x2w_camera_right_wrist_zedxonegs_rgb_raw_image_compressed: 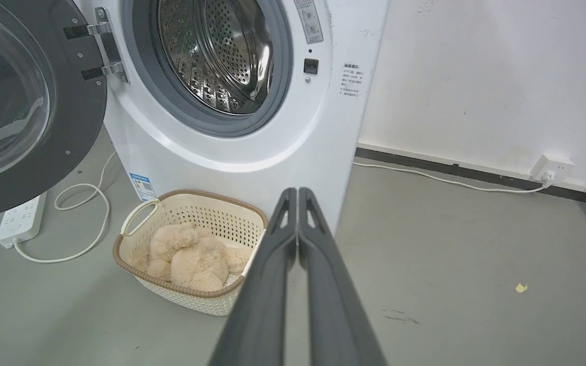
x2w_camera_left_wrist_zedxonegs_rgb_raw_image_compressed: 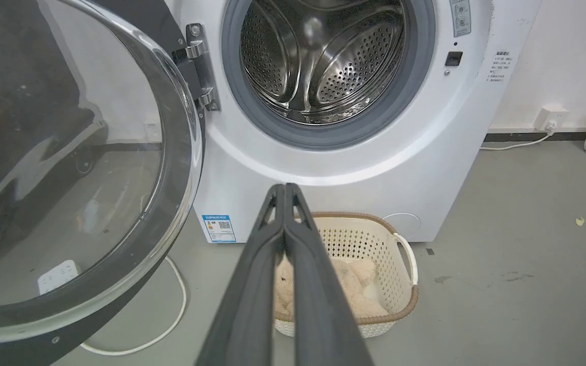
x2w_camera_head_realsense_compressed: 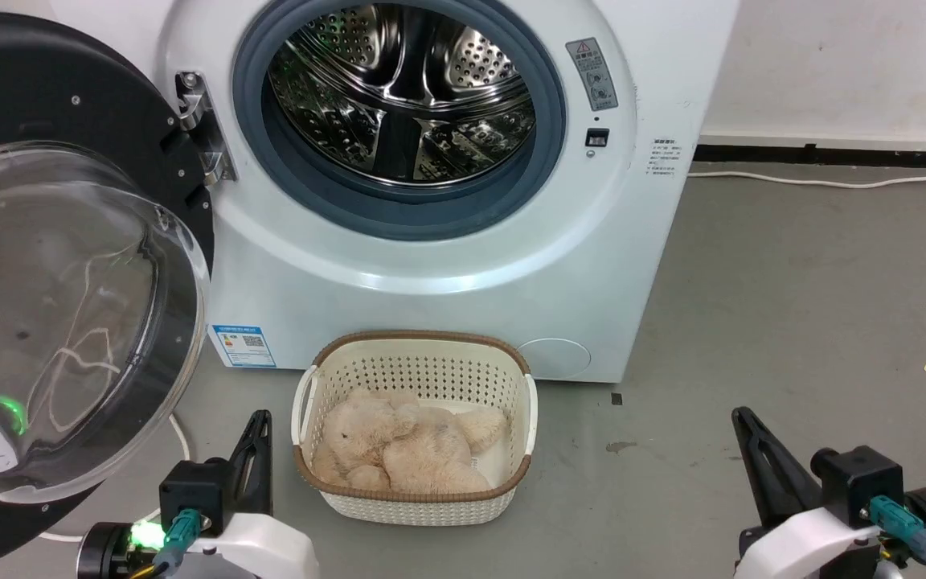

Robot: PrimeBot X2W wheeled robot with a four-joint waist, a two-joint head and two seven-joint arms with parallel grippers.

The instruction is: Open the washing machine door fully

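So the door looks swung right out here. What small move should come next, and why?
Probably just a light outward nudge on the washing machine door with the left hand, to check it sits at its stop. The door already stands wide on its hinge and the drum is fully exposed. The left hand and the right hand are shut and apart from the door, the left nearer.

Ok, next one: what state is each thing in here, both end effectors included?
door: open, swung wide to the left on its hinge
drum: uncovered, nothing seen inside
basket: upright on the floor before the washer, holding a plush toy
left end effector: shut, holding nothing
right end effector: shut, holding nothing
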